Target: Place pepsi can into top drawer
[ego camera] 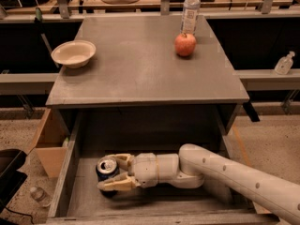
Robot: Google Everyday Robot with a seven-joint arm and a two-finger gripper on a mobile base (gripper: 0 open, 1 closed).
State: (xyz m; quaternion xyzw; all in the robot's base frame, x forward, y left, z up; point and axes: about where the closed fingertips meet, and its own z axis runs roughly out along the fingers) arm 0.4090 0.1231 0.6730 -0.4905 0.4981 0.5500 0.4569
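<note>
The top drawer [65, 182] stands pulled out under the grey tabletop, its worn flat bottom in view. The pepsi can [106, 168], dark navy with a silver top and pull tab, stands upright on the drawer bottom at the left. My gripper [113, 171] reaches in from the right on a white arm. Its two tan fingers [116, 184] lie on either side of the can, open around it.
On the grey tabletop [145, 74] are a cream bowl [73, 53] at the left, a red apple [185, 44] and a clear water bottle [190, 9] at the back right. A cardboard box [49, 144] stands on the floor left of the drawer.
</note>
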